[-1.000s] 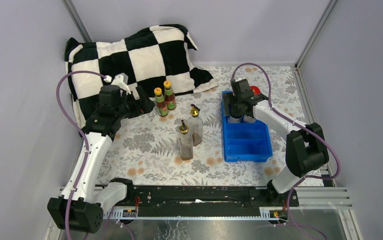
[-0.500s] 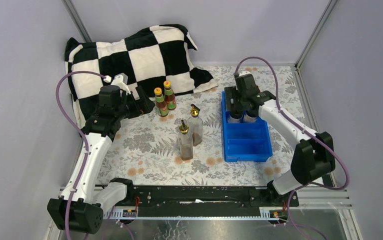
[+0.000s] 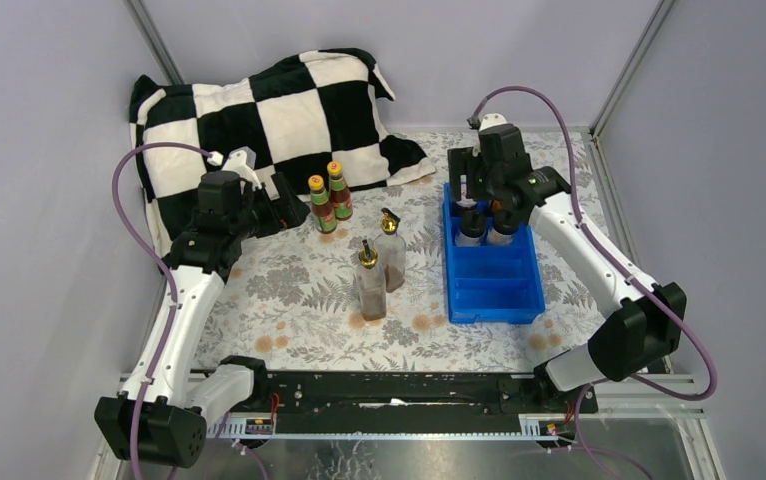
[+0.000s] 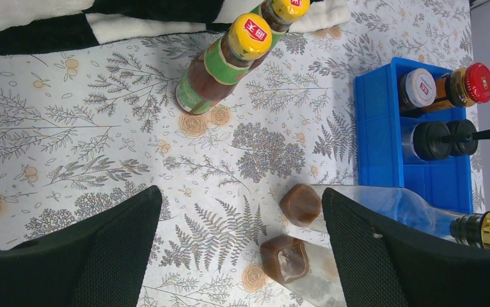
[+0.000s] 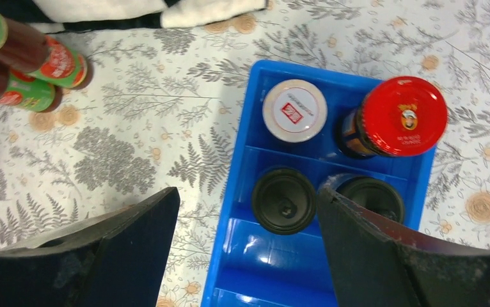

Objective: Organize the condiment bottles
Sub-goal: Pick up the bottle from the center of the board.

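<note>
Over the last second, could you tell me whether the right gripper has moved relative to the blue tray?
Yes. The right gripper has risen from the far end of the blue tray and shifted toward the back wall; the tray has not moved.

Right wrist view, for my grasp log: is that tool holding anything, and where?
Nothing held: the right tool hangs open above the black-capped shakers in the blue tray.

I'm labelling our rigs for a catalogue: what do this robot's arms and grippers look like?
Both arms match: the left arm and the right arm have white tubular links joined by black joint housings, and a purple cable loops along each. The left gripper has two broad black fingers with a fine mesh texture; the right gripper has similar ones, slightly scuffed.
</note>
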Action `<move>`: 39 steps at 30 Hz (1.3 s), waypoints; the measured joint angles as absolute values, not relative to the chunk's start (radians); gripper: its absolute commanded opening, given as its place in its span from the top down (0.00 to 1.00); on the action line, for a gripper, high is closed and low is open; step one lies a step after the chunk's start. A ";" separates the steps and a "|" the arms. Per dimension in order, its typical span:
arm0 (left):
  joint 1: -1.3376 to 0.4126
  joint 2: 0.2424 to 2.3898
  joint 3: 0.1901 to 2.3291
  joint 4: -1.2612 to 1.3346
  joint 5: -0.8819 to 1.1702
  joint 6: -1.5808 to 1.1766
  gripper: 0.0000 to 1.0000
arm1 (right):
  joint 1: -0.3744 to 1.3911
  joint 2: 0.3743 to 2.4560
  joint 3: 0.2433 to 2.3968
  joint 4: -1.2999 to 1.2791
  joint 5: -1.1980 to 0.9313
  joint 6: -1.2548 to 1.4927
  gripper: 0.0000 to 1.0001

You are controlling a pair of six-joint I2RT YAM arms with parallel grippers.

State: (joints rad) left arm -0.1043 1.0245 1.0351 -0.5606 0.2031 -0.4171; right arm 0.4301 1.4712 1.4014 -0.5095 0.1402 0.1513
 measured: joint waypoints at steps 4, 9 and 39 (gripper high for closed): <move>-0.104 1.024 1.035 -0.561 0.203 -0.417 0.01 | 0.483 1.489 1.446 -0.529 0.130 0.140 0.13; -0.104 1.024 1.035 -0.561 0.203 -0.417 0.01 | 0.535 1.495 1.457 -0.527 0.116 0.130 0.12; -0.104 1.027 1.035 -0.561 0.203 -0.418 0.01 | 0.556 1.439 1.457 -0.583 0.103 0.103 0.12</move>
State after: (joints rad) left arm -0.1043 1.0267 1.0351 -0.5606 0.2028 -0.4183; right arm 0.5564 1.4391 1.4574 -0.5827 0.1028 0.1028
